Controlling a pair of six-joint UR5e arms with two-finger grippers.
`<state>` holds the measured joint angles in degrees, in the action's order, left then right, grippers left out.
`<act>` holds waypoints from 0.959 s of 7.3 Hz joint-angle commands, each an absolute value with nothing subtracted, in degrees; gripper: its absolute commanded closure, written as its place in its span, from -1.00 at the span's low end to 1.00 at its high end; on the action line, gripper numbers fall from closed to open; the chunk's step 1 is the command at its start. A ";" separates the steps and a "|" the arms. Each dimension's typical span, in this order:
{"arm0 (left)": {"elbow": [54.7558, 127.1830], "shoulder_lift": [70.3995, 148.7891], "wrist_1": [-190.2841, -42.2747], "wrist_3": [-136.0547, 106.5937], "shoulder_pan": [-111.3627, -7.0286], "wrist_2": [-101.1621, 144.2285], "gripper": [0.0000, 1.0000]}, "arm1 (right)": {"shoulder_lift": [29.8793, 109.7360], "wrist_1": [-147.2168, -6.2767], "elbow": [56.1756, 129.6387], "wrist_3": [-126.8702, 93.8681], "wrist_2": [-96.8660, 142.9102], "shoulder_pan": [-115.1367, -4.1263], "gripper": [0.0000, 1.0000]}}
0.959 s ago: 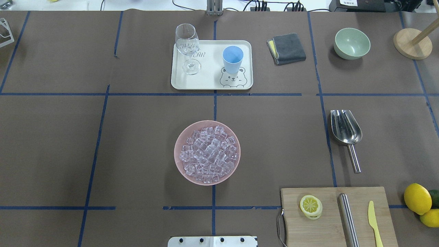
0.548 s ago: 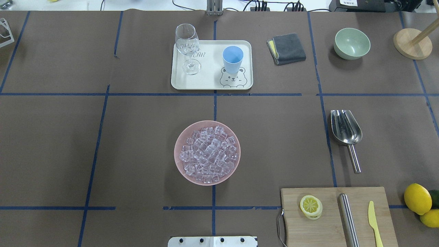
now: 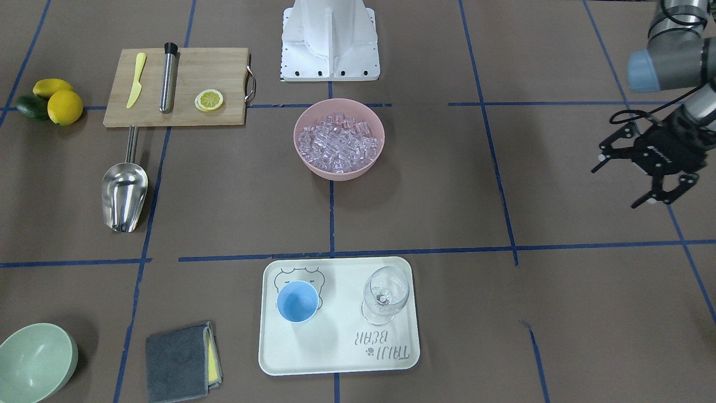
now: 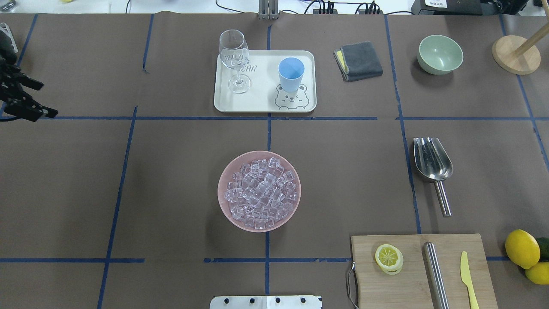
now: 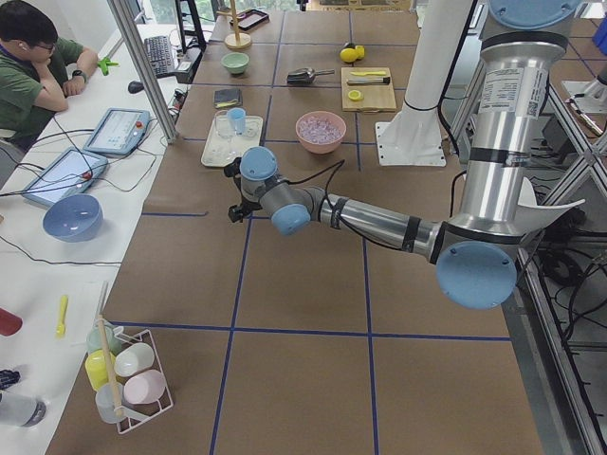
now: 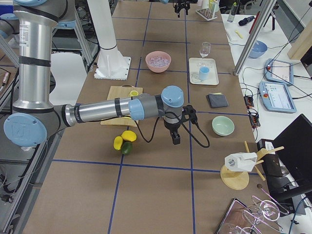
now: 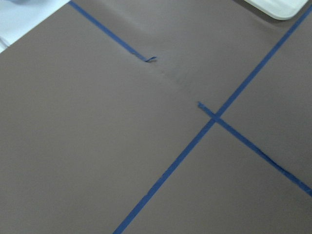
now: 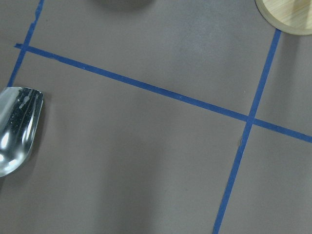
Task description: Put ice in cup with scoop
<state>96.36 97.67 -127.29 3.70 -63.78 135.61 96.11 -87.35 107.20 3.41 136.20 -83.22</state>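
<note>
The steel scoop (image 4: 432,165) lies empty on the table at the right, handle toward the robot; its trough also shows at the left edge of the right wrist view (image 8: 14,136). The ice (image 4: 259,193) is heaped in a pink bowl (image 4: 223,180) at the centre. The light-blue cup (image 4: 291,74) stands upright and empty on a white tray (image 4: 261,103). My left gripper (image 4: 47,101) is open and empty at the far left edge, seen also in the front view (image 3: 615,186). My right gripper (image 6: 174,136) shows only in the right side view; it is open and empty.
A wine glass (image 4: 234,60) stands on the tray left of the cup. A grey cloth (image 4: 358,61), green bowl (image 4: 440,54) and wooden stand (image 4: 514,53) are at the back right. A cutting board (image 4: 422,270) with lemon slice, steel cylinder and knife is front right, beside lemons (image 4: 522,249).
My left gripper has come into the overhead view at the left edge; before, no arm showed there. The objects on the table have not moved.
</note>
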 commanded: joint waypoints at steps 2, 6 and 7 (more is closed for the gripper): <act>96.50 102.91 -127.71 3.78 -52.16 135.35 -1.00 | 95.98 -85.44 107.66 2.47 136.32 -81.31 -1.00; 94.32 107.21 -139.30 4.40 -31.08 114.82 -1.00 | 94.40 -84.99 109.95 -6.94 136.06 -76.64 -1.00; 93.00 109.49 -139.48 4.05 -29.81 114.70 -1.00 | 94.39 -84.99 110.73 -9.47 135.88 -75.25 -1.00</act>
